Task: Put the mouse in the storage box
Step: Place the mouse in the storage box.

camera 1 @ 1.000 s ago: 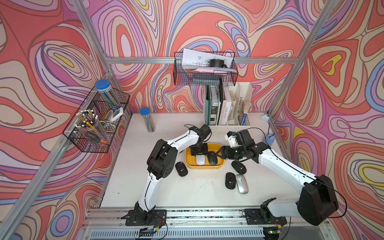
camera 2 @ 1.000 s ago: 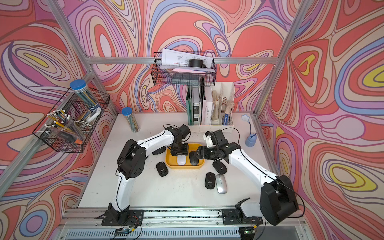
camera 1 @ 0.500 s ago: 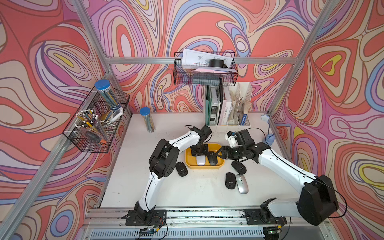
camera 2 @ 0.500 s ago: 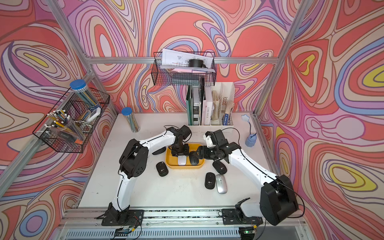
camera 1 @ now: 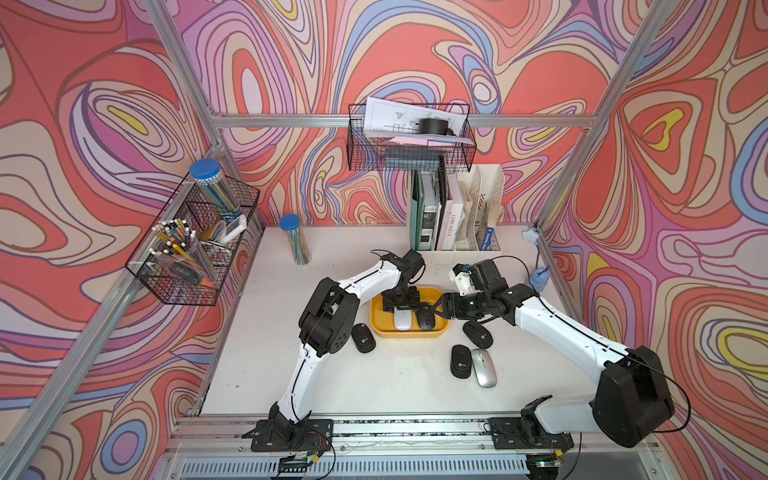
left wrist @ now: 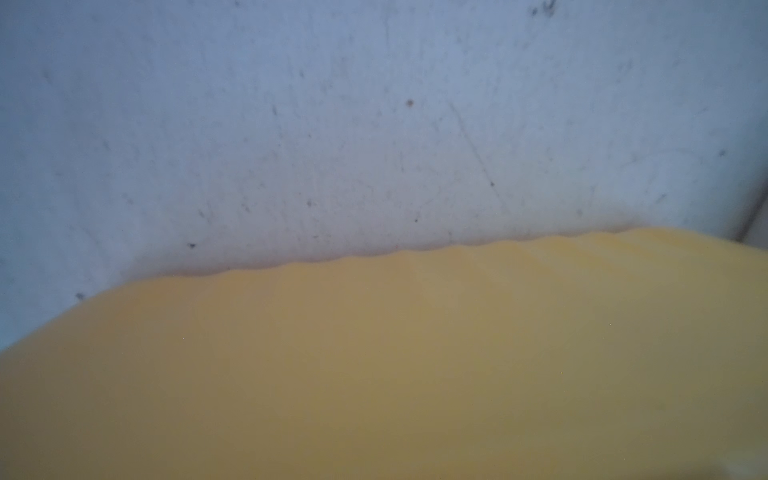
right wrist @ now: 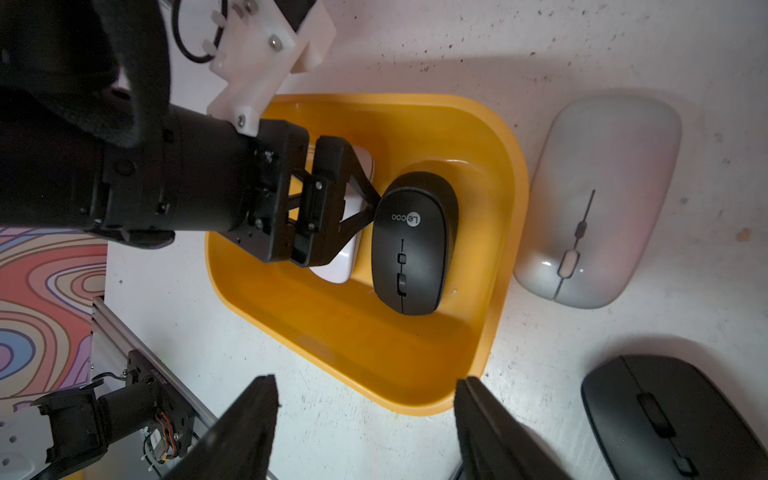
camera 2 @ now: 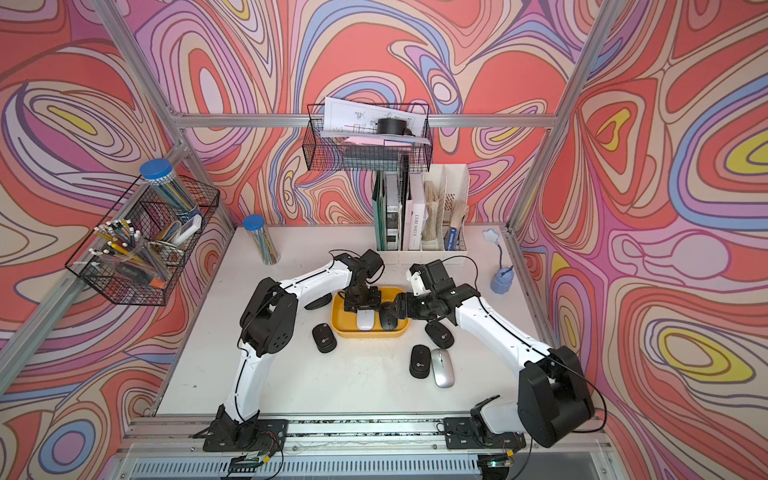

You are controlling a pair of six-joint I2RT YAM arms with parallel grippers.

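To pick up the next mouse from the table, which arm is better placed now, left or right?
Probably right. The right gripper hangs by the storage box, jaws apart and empty; a grey mouse and a black mouse lie on the table close by. The left gripper is down inside the box.

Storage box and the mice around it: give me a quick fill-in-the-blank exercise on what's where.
The storage box holds ___ mice. Beside the white mouse in it lies a ___ mouse. The right gripper holds nothing; it is ___. The silver mouse lies ___ the box, on the table.
Missing words: two; black; open; outside.
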